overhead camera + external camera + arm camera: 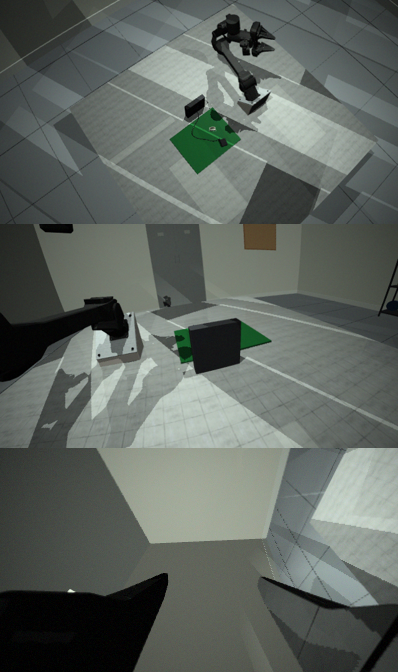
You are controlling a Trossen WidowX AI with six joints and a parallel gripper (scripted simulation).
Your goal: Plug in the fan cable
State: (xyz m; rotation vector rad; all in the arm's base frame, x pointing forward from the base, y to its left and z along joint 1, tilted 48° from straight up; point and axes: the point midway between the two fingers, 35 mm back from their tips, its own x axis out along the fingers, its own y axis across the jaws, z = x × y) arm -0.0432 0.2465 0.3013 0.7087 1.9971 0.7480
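The green board (196, 158) (253, 336) lies on the table. A small white header (212, 129) sits on it, with nothing on top. The fan (194, 106) (216, 348), a dark square block, stands upright at the board's edge and hides much of it in the exterior view. A thin black cable (199, 138) runs from the fan across the board to a small black plug (222, 142), which lies on the board near its right corner, apart from the header. My gripper (274, 43) (213, 579) is open and empty, raised high and far from plug and board.
The arm's base block (259, 104) (102, 350) stands beside the board, behind its upper right edge in the top view. Shadows of the arm fall over the table and part of the board. The wrist view shows only walls, floor and a bit of table.
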